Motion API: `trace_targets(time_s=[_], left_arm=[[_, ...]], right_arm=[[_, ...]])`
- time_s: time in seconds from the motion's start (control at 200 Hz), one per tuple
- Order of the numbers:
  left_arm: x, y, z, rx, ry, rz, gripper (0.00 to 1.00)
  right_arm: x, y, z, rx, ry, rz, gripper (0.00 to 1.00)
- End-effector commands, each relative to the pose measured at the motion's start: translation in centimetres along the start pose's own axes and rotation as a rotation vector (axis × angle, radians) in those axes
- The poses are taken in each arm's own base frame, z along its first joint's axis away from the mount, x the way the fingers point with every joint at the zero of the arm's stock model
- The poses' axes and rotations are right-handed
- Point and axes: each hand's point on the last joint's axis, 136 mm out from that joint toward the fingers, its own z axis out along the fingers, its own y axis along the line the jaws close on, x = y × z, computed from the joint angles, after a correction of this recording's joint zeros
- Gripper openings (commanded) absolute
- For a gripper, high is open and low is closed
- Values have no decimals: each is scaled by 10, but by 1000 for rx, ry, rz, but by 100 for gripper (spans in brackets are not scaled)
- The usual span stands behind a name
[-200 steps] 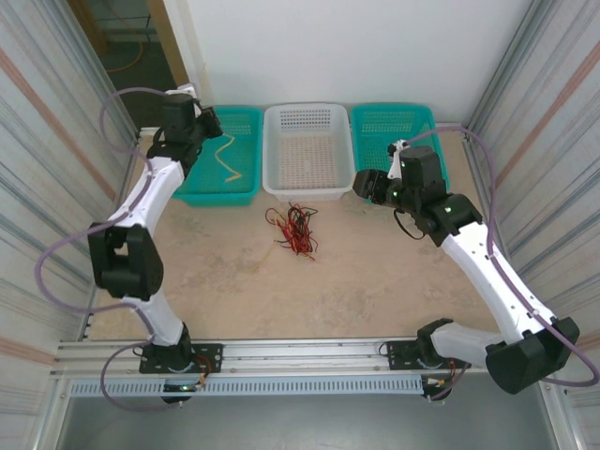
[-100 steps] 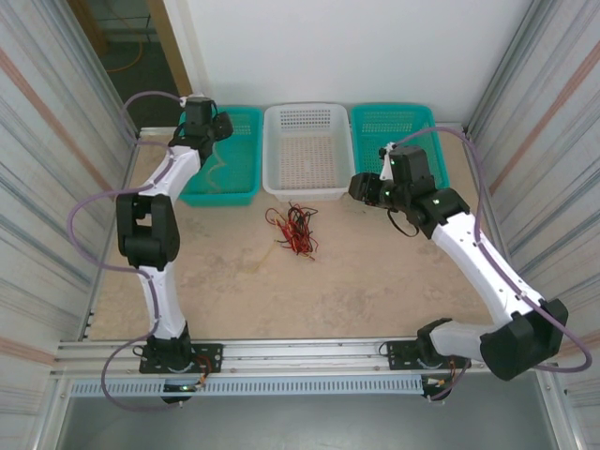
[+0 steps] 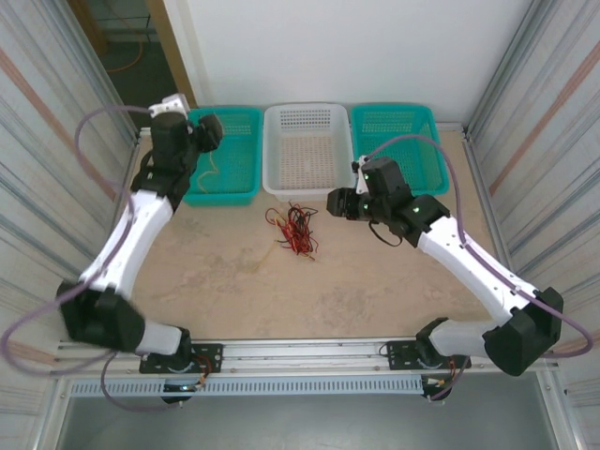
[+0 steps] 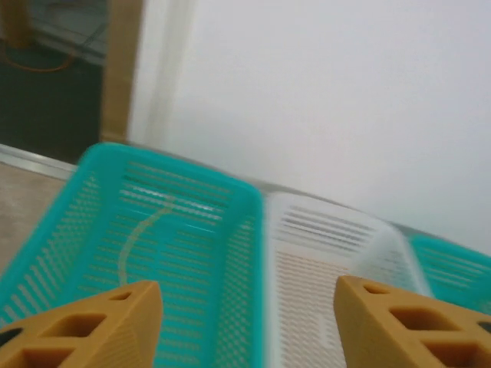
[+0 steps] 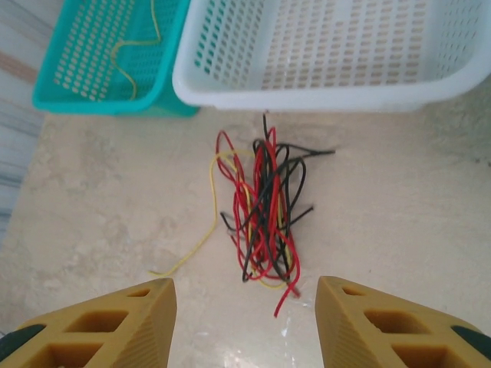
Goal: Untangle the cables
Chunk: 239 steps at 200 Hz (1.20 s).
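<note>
Overhead, thin red, black and yellow cables [image 3: 293, 230] are lying tangled on the table [image 3: 375, 281]. Left wrist: the left gripper [image 4: 245, 307] is gaping empty over a teal mesh basket [image 4: 253, 201] holding one yellow cable [image 4: 129, 244]. Right wrist: the right gripper [image 5: 245, 307] is hovering open and empty above the tangle, probably needing to pinch one strand next.

left pincer [image 4: 247, 291] parted, right pincer [image 5: 244, 290] parted

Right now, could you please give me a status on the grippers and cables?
Left gripper open, empty, facing teal basket. Right gripper open above tangled cables on table. One yellow cable in basket. Nothing blocking.
</note>
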Motion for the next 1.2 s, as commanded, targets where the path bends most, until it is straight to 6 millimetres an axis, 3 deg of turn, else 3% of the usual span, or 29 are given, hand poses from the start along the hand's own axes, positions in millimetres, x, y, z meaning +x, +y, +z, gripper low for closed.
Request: trace_targets(time_s=[0.0,0.115,0.195,0.316,0.431,0.581,0.812,1.022,1.192], left_arm=[[95,-14,-26,114,257,-18,54],[176,-21,-48,160,444,-21,47],[223,-15,-57,139,554,-27,40],[261,-11,-67,147,644,-73,32],[265,-7,-76,136,644,-86,28],[250,0,-84,114,597,-61,27],[240,-2,-91,126,575,-61,26],[239,0,-92,125,567,-52,26],[244,-6,-88,153,582,-62,26]], right_arm=[[21,-10,11,69,29,14,51],[40,-12,29,110,86,-7,50],[47,-13,41,146,116,-26,50],[56,-19,61,196,155,-46,49],[68,-22,82,216,206,-66,43],[84,-20,109,197,274,-73,40],[80,-14,140,194,301,-107,40],[102,-26,159,213,367,-110,15],[108,-26,145,214,357,-130,0]])
